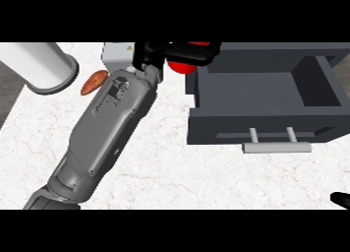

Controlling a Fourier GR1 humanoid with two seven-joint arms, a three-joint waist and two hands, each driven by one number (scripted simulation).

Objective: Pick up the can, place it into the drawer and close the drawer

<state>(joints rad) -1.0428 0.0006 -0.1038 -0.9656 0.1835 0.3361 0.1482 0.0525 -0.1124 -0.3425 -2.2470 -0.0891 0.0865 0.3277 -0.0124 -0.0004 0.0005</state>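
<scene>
Left hand (174,53) curls around the red can (182,65), far of centre, just left of the open drawer (269,123). Right hand (347,200), near right edge: state cannot be told.

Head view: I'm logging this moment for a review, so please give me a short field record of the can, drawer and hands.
can: red can, left of the drawer, mostly hidden
left hand: left hand curled round the can, near the counter's far edge
drawer: grey drawer pulled open, nothing visible inside
right hand: right hand, only a black tip at the lower right edge
other items: white cylinder; brown object
</scene>
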